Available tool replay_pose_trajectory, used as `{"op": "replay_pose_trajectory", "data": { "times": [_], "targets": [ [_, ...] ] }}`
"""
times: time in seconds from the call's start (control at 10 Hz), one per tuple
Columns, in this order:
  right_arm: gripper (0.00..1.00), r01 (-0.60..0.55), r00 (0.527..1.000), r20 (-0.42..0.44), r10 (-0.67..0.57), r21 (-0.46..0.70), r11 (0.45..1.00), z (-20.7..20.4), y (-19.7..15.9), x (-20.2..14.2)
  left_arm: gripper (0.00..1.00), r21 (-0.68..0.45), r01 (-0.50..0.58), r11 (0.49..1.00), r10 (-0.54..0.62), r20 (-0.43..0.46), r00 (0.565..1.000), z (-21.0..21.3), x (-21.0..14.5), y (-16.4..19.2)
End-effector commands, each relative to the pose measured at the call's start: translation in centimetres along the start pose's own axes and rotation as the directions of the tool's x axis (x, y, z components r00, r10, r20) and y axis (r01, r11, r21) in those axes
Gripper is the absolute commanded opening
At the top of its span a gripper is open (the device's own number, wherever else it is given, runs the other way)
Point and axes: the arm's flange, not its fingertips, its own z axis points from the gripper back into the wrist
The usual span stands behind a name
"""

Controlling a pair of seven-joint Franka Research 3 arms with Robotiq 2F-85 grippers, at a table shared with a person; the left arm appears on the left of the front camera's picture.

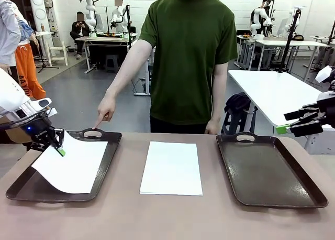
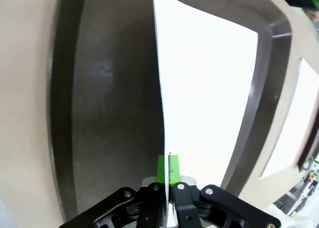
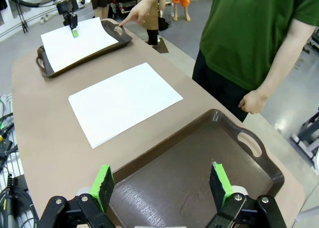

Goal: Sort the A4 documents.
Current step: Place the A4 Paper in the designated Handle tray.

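Now, left jaws tight on the edge of an A4 document [image 1: 70, 169]; right jaws wide, empty.

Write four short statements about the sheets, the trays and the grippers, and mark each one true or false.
1. The left gripper is shut on a sheet over the left tray. True.
2. The loose paper lies in the right tray. False: it lies on the table between the trays.
3. The right gripper is shut. False: its jaws stand open above the right tray.
4. The person's hand points at the left tray's far handle. True.
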Motion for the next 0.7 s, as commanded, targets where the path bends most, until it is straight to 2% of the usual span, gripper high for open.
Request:
{"op": "replay_pose_trajectory", "data": {
  "times": [0.0,0.3,0.4,0.5,0.6],
  "targets": [
    [1.00,-0.010,1.000,0.020,0.010,0.006,1.000,-0.4,-0.3,-0.2,0.01,0.044,0.016,0.999,-0.014,-0.041,0.999,0.2,-0.4,-1.7],
    [1.00,-0.010,1.000,0.020,0.010,0.006,1.000,-0.4,-0.3,-0.2,0.01,-0.004,0.035,0.999,-0.035,-0.032,0.999,0.8,-0.4,-2.9],
    [1.00,-0.010,1.000,0.020,0.010,0.006,1.000,-0.4,-0.3,-0.2,0.06,-0.012,0.035,0.999,-0.035,-0.019,0.999,1.0,-0.2,-3.0],
    [1.00,-0.010,1.000,0.020,0.010,0.006,1.000,-0.4,-0.3,-0.2,0.20,0.007,0.041,0.999,-0.041,-0.034,0.999,0.8,0.0,-3.1],
    [1.00,-0.010,1.000,0.020,0.010,0.006,1.000,-0.4,-0.3,-0.2,0.25,0.036,0.043,0.998,-0.042,-0.044,0.998,0.8,0.1,-3.1]
  ]
}}
